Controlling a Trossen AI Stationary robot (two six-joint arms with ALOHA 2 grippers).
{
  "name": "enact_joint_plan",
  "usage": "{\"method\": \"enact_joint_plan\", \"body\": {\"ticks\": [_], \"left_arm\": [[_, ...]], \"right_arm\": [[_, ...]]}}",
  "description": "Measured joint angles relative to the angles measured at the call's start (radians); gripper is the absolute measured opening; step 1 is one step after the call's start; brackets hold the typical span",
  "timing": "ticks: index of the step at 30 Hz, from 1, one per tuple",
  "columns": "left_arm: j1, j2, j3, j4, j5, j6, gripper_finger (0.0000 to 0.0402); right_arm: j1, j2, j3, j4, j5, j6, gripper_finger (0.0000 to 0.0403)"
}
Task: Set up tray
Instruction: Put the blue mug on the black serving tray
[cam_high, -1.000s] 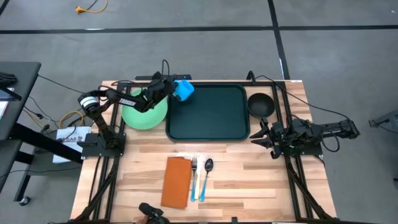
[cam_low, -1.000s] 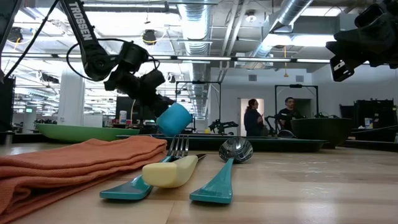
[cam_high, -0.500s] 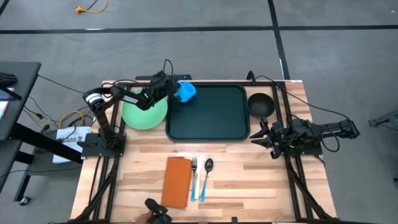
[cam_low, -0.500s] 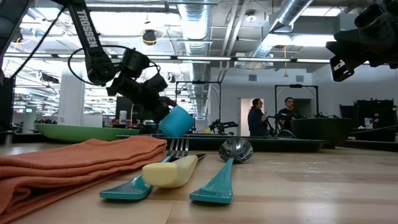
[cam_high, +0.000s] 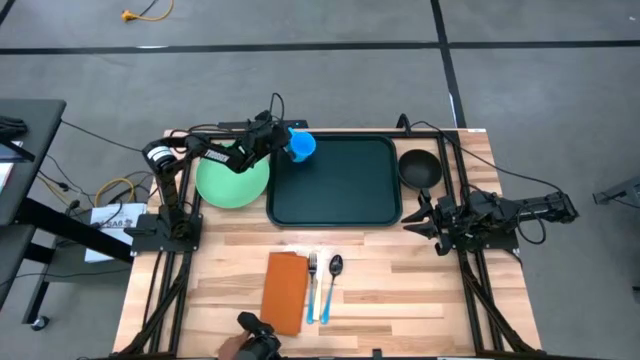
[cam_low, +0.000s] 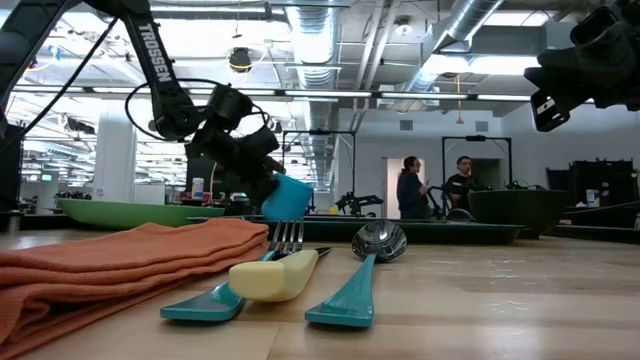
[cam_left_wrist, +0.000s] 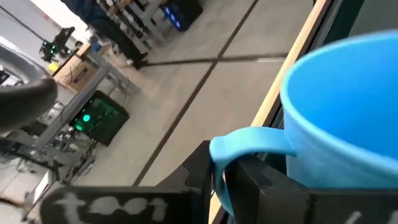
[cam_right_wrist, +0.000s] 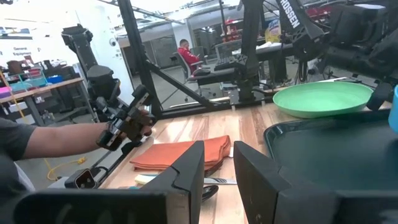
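In the high view we see the tray (cam_high: 335, 181) at centre, the plate (cam_high: 232, 178) just left of it. The left gripper (cam_high: 278, 140) clamps a blue cup (cam_high: 302, 147) over the tray's upper-left corner, apparently not yet touching it. The right gripper (cam_high: 420, 213) waits, fingers parted, at right.

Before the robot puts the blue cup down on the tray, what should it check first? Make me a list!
1. Cup held firmly: ok. The left end effector is shut on the blue cup, gripping near its handle.
2. Cup over the tray: ok. It hangs above the far left corner of the green tray.
3. Landing spot free: ok, nothing lies on the tray.
4. Cup upright: not ok. It is tilted in the low view.
5. Other arm out of the way: ok. The right end effector waits beside the tray's right edge.
6. Cup empty: cannot tell.
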Motion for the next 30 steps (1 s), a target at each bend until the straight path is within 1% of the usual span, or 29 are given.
{"method": "enact_joint_plan", "body": {"ticks": [6,9,15,19,23,30], "left_arm": [[0.007,-0.003,0.000,-0.072,-0.026,0.007,0.0030],[0.008,-0.003,0.001,-0.084,-0.040,0.004,0.0030],[0.008,-0.003,0.001,-0.090,-0.107,-0.004,0.0030],[0.005,-0.004,0.001,-0.107,-0.119,-0.004,0.0032],[0.002,-0.004,0.000,-0.134,-0.133,0.000,0.0049],[0.000,-0.002,-0.001,-0.198,-0.168,0.008,0.0103]], "right_arm": [[0.000,0.000,0.000,-0.001,0.000,0.000,0.0082],[0.000,0.000,0.000,-0.001,0.000,0.000,0.0082],[0.000,0.000,0.000,-0.001,0.000,0.000,0.0082],[0.000,0.000,0.000,0.000,0.000,0.000,0.0082],[0.000,0.000,0.000,0.000,0.000,0.000,0.0082],[0.000,0.000,0.000,0.000,0.000,0.000,0.0082]]}}
